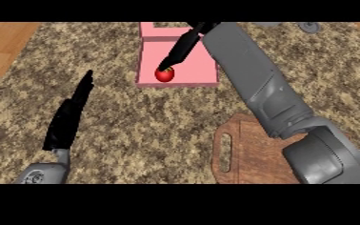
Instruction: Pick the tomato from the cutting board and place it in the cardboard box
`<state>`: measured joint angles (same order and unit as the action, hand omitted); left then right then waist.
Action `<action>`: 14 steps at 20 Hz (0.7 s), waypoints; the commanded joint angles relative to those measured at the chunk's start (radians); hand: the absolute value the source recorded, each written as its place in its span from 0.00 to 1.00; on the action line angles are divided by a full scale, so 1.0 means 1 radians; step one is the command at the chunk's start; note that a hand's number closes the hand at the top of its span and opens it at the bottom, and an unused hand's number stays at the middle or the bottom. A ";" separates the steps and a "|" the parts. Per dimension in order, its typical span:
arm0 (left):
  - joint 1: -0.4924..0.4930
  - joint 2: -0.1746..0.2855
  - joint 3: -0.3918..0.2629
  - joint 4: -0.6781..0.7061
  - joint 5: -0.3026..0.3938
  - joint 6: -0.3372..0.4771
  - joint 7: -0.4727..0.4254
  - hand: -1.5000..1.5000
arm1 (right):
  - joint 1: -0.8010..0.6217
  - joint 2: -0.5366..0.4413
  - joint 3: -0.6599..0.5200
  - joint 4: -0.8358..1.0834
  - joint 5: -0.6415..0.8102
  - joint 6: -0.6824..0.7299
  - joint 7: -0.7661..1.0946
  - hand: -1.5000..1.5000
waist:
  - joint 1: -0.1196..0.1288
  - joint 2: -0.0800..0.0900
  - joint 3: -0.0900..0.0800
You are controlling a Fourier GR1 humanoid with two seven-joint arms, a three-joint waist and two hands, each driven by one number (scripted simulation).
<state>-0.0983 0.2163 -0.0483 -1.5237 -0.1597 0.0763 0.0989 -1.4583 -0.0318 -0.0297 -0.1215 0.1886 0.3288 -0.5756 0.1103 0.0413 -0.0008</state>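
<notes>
Tomato (164,75) inside the pink cardboard box (191,69), near its front-left corner, well apart from the cutting board (246,158). Right hand (183,46) over the box, fingers straight, tips touching the tomato's top, nothing clasped. Left hand (69,117) open above the tabletop (141,133).

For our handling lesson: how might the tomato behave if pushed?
The tomato is round, so a nudge would probably roll it across the box floor. Its skin looks smooth, perhaps slippery under the right hand. Small beside that hand, so likely light.
</notes>
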 commanded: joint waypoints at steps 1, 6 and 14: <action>-0.012 0.001 -0.001 -0.006 -0.007 0.003 0.014 0.50 | -0.030 -0.064 -0.115 0.028 -0.109 0.058 0.046 0.00 | 0.001 0.006 0.001; -0.004 0.013 0.006 -0.006 -0.001 -0.011 0.005 0.50 | -0.018 -0.199 -0.158 0.055 -0.141 0.045 0.094 0.00 | 0.014 0.019 0.001; -0.034 -0.019 -0.022 0.002 -0.014 -0.002 -0.013 0.50 | 0.016 -0.342 -0.189 0.054 -0.167 0.108 0.087 0.00 | 0.037 0.051 0.003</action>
<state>-0.1117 0.2146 -0.0573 -1.5320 -0.1643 0.0664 0.0887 -1.4585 -0.3174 -0.2076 -0.0641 0.0304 0.4115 -0.4777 0.1413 0.0765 0.0011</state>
